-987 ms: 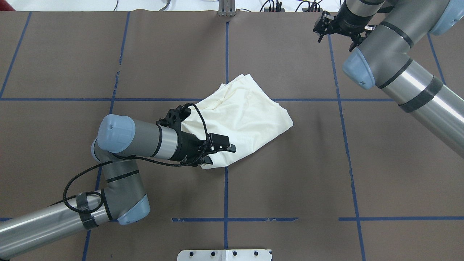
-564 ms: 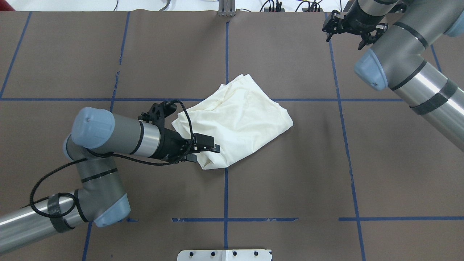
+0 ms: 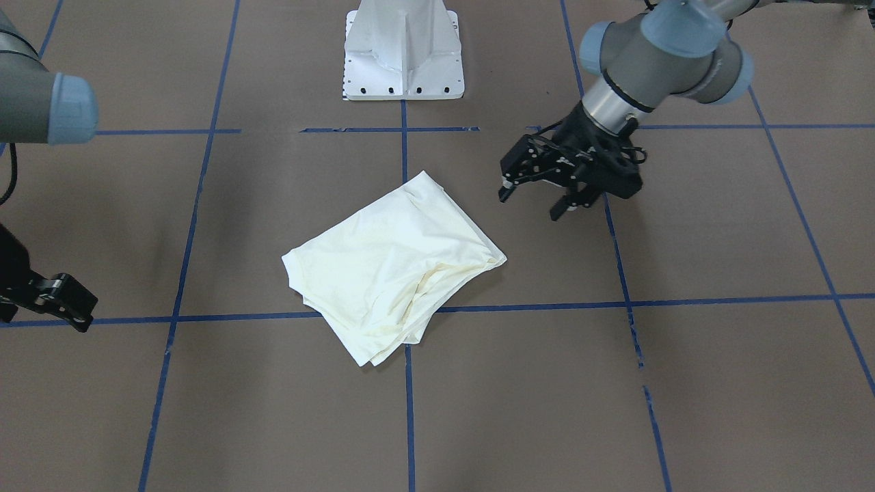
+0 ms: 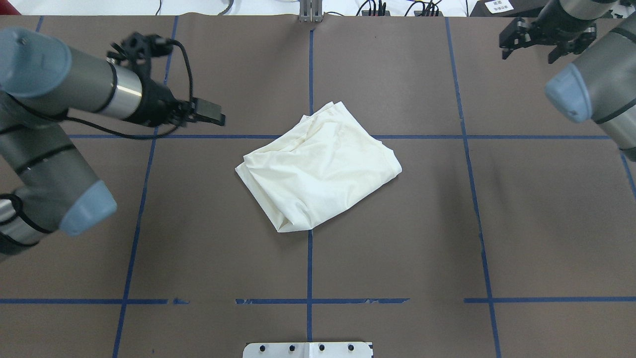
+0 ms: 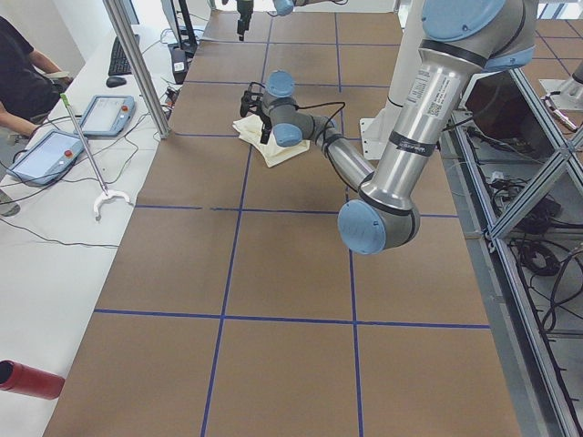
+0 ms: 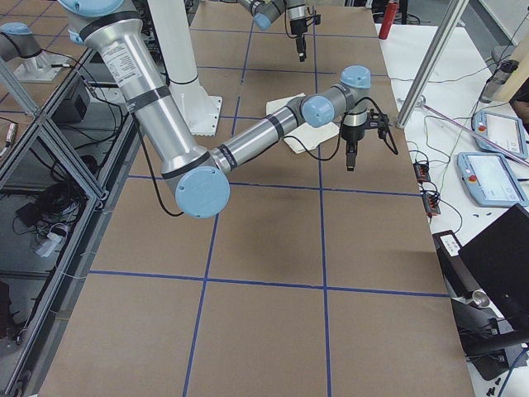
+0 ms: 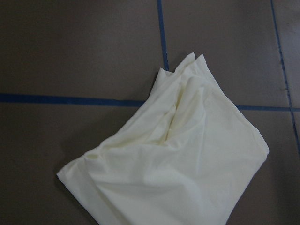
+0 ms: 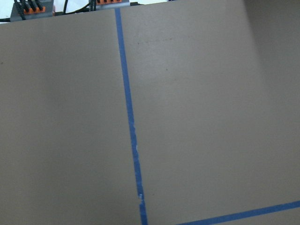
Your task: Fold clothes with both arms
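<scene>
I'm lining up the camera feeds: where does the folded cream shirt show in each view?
Front-facing: shirt at centre.
Overhead: shirt at centre.
Exterior left: shirt upper middle, small.
Exterior right: shirt upper middle, small.
Left wrist: shirt fills lower right.
Right wrist: not in view.
Shared landmark: blue tape lines crossing under it.

Bright, even overhead light throws soft, faint shadows on the bench (image 4: 437,209). The left wrist view looks slightly blurred, the shirt (image 7: 187,159) washed out.
</scene>
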`<control>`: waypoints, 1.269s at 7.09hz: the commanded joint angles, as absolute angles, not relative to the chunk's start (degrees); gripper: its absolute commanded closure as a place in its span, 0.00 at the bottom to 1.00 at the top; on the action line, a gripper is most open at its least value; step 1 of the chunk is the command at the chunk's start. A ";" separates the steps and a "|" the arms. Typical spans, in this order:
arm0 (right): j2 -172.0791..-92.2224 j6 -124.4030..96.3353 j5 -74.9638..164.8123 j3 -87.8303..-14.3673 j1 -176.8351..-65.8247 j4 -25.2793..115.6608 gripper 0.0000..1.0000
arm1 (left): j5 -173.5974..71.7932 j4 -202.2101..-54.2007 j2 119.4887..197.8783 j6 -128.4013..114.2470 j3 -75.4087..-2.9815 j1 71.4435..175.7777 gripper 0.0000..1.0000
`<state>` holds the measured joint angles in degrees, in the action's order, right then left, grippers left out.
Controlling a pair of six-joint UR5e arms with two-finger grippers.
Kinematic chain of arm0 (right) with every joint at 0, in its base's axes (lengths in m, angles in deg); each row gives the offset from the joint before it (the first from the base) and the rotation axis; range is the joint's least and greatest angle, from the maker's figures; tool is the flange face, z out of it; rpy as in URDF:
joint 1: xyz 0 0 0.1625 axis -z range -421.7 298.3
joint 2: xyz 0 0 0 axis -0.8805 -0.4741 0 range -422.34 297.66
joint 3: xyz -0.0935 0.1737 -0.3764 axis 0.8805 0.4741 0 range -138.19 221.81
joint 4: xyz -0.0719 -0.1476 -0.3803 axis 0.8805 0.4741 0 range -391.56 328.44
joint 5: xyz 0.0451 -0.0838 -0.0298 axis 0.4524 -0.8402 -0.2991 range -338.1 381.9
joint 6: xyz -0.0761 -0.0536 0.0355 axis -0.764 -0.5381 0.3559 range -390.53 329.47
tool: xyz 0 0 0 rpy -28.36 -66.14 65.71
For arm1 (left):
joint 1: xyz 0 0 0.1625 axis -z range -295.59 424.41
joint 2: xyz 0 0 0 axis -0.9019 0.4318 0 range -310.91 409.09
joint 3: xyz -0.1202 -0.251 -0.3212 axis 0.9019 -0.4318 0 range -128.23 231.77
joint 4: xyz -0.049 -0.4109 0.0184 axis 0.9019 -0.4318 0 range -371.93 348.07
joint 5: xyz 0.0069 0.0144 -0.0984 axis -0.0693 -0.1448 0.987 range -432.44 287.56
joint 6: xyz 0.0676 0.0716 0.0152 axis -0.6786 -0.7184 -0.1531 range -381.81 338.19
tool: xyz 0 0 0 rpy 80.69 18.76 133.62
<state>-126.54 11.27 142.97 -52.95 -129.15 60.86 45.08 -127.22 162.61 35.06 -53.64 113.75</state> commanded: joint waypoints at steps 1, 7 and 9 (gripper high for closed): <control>-133.68 -3.91 147.39 -53.73 -137.07 61.08 0.00 | 44.90 -114.96 158.46 5.59 -54.58 127.98 0.00; -149.23 -43.64 154.44 -49.51 -155.21 68.22 0.00 | 53.90 -109.65 143.88 -43.96 -45.17 153.44 0.00; -152.05 -44.15 153.75 -50.22 -155.30 61.63 0.00 | 59.67 -119.98 139.01 -42.64 -43.60 154.06 0.00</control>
